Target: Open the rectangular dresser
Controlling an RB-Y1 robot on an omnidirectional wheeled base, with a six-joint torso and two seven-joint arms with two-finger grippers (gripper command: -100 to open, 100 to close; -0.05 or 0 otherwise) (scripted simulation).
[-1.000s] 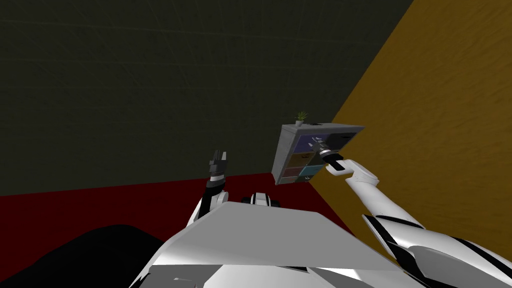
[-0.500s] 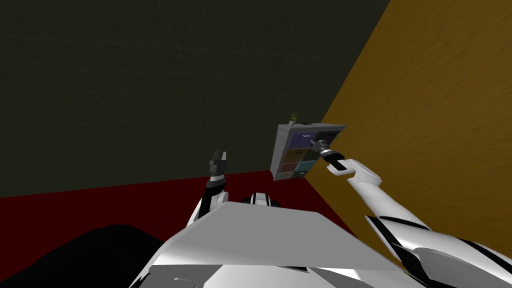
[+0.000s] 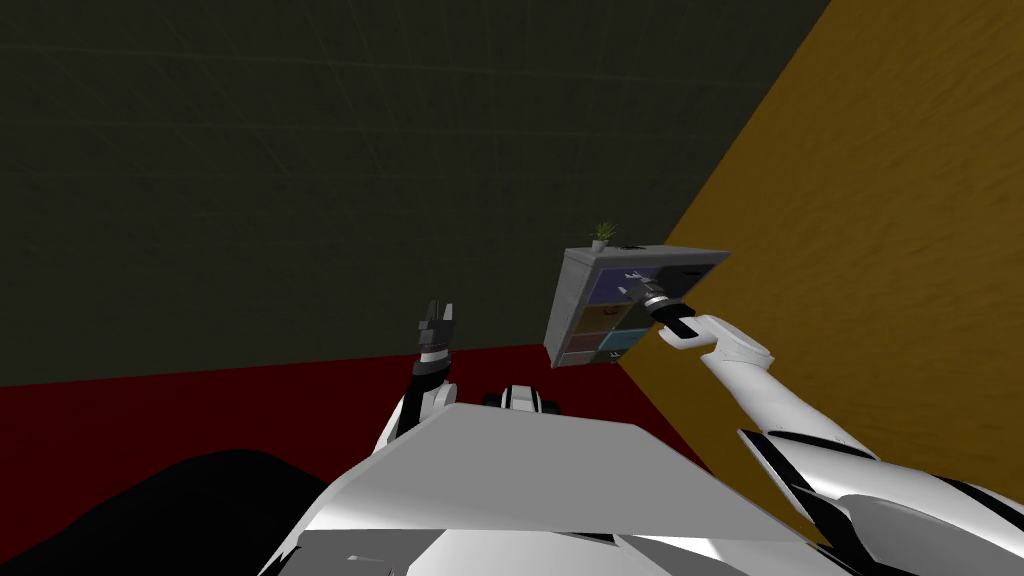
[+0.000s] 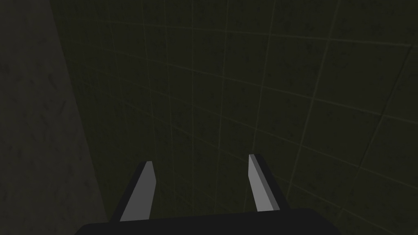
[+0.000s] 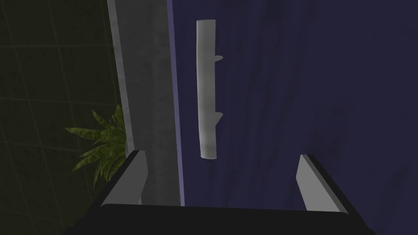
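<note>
Ahead and to the right, at the corner of the dark tiled wall [image 3: 300, 150] and the ochre wall [image 3: 880, 200], on the dark red floor [image 3: 200, 410]: rectangular dresser [image 3: 566, 300], grey-framed, with drawer fronts in dark blue, brown, red and teal. Small green plant [image 3: 601, 234] on its top, near the edge on the dark-wall side.

Close up from the right wrist: dark blue drawer front [image 5: 306, 81], carrying a pale bar handle [image 5: 206, 89] on two short posts, set parallel to the grey frame [image 5: 151, 81] and just beside it. Right hand [image 5: 220, 159] aimed at that front, fingers spread wide, nothing between them held. Handle ahead of the hand, within the gap but nearer the finger [image 5: 130, 179] on the frame side, gripped by neither. Plant leaves beyond the frame, past that same finger, against the dark tiles.

From the head: right arm stretched out toward the dresser, hand up at the upper drawer fronts; touching or just short of them, cannot tell.

Left hand [image 3: 438, 312] well apart from the dresser, raised toward the dark tiled wall, fingers [image 4: 143, 191] parted and empty.
</note>
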